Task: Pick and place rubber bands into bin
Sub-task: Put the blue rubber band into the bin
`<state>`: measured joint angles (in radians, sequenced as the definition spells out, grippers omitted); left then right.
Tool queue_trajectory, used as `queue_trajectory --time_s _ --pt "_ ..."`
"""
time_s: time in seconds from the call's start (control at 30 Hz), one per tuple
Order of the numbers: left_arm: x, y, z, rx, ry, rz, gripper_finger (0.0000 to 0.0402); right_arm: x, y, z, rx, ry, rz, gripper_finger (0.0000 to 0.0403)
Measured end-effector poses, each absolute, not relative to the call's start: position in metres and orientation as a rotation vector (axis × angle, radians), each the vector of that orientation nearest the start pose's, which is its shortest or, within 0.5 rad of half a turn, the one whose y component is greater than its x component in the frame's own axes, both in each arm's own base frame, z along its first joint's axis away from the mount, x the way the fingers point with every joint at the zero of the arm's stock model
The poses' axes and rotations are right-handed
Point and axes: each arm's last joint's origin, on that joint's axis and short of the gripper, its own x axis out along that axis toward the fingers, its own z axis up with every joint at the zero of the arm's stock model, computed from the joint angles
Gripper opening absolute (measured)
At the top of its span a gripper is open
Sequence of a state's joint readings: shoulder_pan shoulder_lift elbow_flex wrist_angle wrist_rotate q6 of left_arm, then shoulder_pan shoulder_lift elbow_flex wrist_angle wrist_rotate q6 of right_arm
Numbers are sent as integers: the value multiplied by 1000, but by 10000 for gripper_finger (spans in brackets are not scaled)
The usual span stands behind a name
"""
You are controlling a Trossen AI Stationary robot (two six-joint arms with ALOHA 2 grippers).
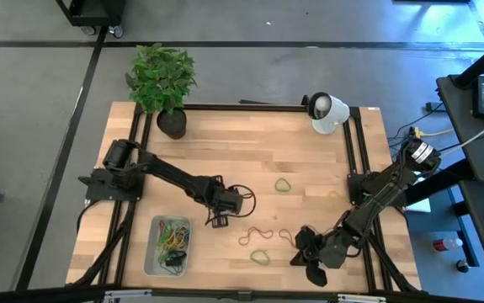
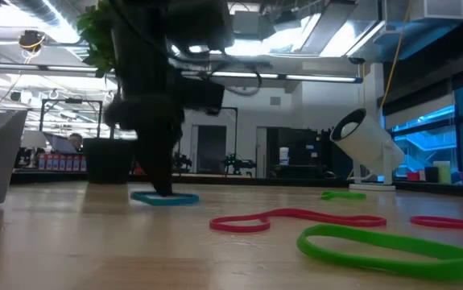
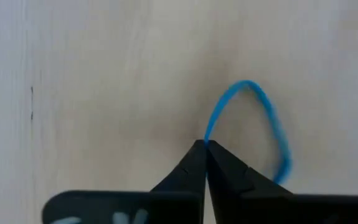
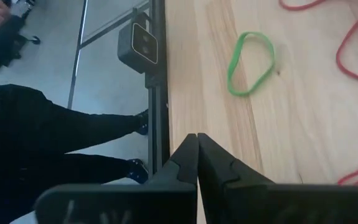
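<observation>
The left gripper [image 3: 205,144] is pinching a blue rubber band [image 3: 253,118] on the table [image 1: 250,143]; its wrist view and the low view are showing this grip. The high view is showing the bin [image 1: 151,257] holding bands nearby, and the right gripper [image 4: 197,138] is resting clenched, empty, at the table edge.

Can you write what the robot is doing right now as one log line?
left gripper: shut on blue rubber band | right gripper: shut, waiting | bin: holds bands
</observation>
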<state>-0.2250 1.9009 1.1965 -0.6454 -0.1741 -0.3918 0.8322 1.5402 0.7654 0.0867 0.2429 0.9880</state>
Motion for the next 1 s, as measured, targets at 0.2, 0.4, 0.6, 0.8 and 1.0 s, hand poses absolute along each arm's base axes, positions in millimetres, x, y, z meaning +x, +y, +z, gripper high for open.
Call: queue_trajectory --time_s 0.2,0.4,0.6,0.8,1.0 --pt "341 -81 199 -116 1292 260 3 210 217 176 515 808 218 3" --pt "317 -102 266 -134 1296 282 2 215 212 176 470 791 221 3" --pt "268 -137 306 -300 1300 344 2 221 206 177 462 781 202 3" --pt "230 -172 297 -439 1344 415 2 226 200 177 470 774 180 3" --pt "209 -188 264 -551 1449 582 4 229 198 177 475 771 168 3"
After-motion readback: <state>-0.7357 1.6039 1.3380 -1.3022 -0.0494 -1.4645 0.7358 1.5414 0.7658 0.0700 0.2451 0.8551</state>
